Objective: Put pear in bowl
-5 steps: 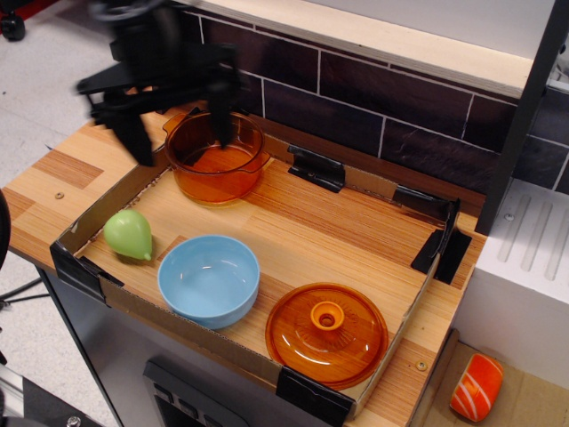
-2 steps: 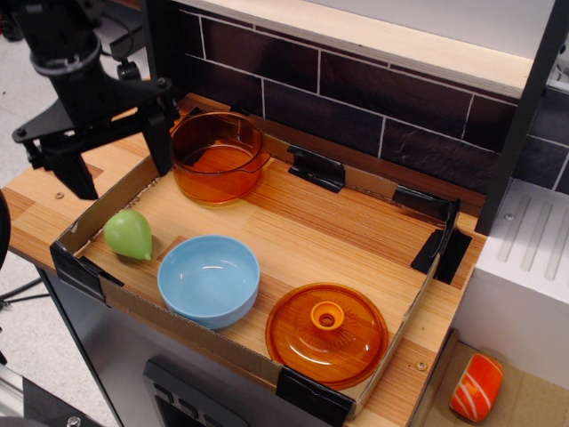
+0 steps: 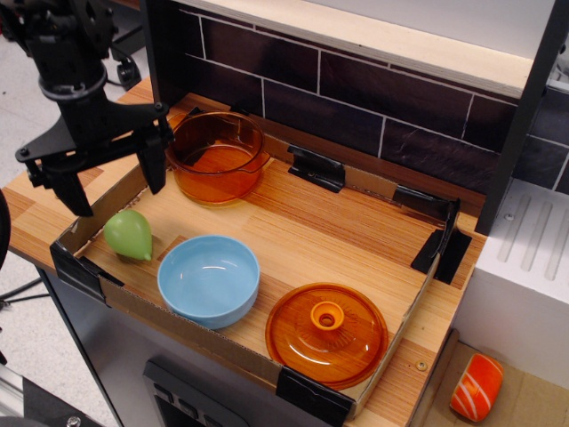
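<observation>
The light-green pear lies on the wooden tray floor at the front left, pointed end toward the front right. The light-blue bowl stands empty just right of it, not touching. My gripper hangs open and empty above the pear, slightly behind it. Its two black fingers spread wide, one over the tray's left wall, one near the orange pot. It does not touch the pear.
A transparent orange pot stands at the back left of the tray. A flat orange lid with a knob lies at the front right. Low cardboard walls with black corner clips edge the tray. A dark tiled wall rises behind.
The gripper has moved left and toward the front from over the orange pot, then dropped lower to hang over the pear. It has stayed open. The pear and bowl have not moved.
</observation>
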Robot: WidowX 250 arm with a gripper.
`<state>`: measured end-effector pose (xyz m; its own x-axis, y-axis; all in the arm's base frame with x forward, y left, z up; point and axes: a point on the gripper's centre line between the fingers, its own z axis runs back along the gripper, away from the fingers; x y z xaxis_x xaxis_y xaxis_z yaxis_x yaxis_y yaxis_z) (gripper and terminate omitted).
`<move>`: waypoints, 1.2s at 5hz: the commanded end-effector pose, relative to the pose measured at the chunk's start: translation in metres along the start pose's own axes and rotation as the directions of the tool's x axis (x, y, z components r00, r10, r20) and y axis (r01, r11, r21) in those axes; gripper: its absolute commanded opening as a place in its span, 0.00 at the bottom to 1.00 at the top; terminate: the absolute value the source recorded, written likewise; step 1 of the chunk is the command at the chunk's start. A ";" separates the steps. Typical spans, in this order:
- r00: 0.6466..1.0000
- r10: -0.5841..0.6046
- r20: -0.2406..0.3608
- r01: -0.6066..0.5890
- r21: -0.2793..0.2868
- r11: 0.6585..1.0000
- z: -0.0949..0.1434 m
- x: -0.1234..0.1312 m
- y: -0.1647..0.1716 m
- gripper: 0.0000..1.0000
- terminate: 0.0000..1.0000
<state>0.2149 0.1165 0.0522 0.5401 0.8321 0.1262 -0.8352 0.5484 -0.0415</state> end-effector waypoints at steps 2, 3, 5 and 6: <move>0.999 -0.026 0.030 0.026 0.000 1.000 -0.025 -0.008 0.001 1.00 0.00; 0.999 -0.034 0.019 0.034 0.021 0.999 -0.032 -0.012 -0.001 1.00 0.00; 1.000 -0.029 0.003 0.029 0.012 1.000 -0.018 -0.012 0.001 0.00 0.00; 0.999 0.032 0.031 -0.032 -0.027 0.999 0.007 -0.007 0.000 0.00 0.00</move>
<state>0.2082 0.1101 0.0506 0.5150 0.8504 0.1080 -0.8515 0.5220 -0.0494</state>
